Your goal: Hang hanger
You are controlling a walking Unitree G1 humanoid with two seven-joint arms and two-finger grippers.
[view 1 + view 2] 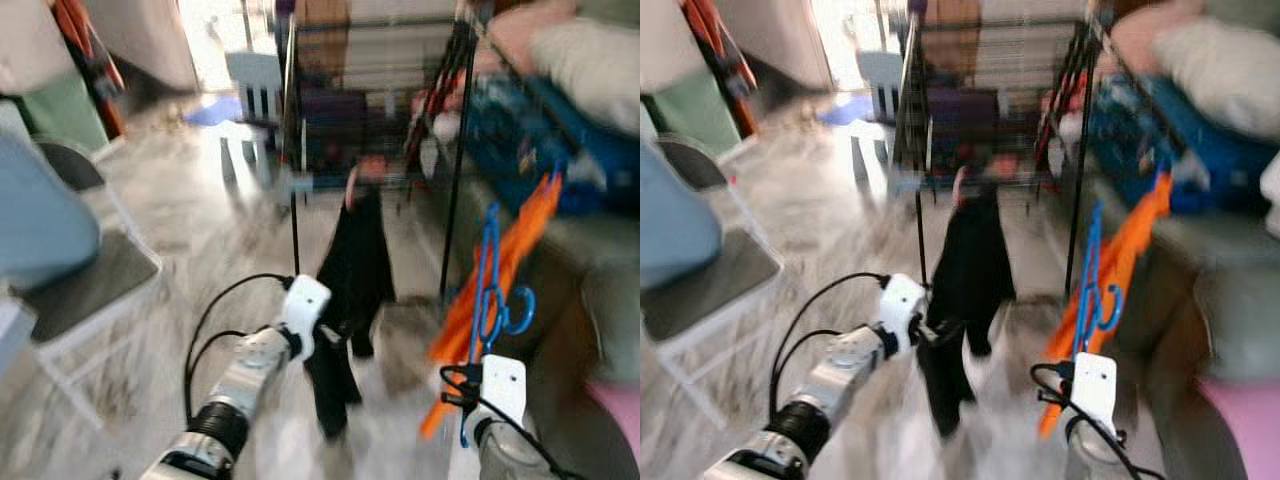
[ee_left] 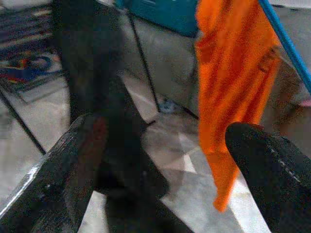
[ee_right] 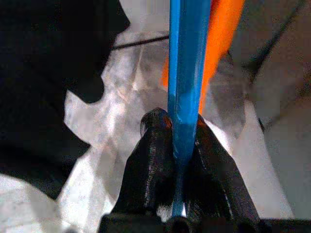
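Left eye view gives us a blurred room: a pale marbled floor point(image 1: 200, 230), a tall black metal rack point(image 1: 370, 110) ahead of us with dark shelves, and on our right a heap of laundry point(image 1: 560, 90) in blue, white and pink. On our left we see a folding chair point(image 1: 90, 290) with a dark seat, and farther back a small white chair point(image 1: 250, 100) near the bright doorway.

Before the rack hangs a black garment point(image 1: 355, 290), long and dark, reaching down toward the floor. Beside it, on our right, an orange garment point(image 1: 490, 290) droops behind the blue hanger point(image 1: 490, 290), which stands roughly upright beside the rack's right post.

We hold our left gripper point(image 2: 160, 165) at the black garment, its two fingers point(image 2: 58, 174) spread wide apart with the cloth lying between and behind them; whether they touch it we cannot tell. Our right gripper point(image 3: 179, 145) is raised low on the right, its fingers point(image 3: 150, 165) pressed together on a straight blue bar of the hanger, with the orange cloth just behind that bar.
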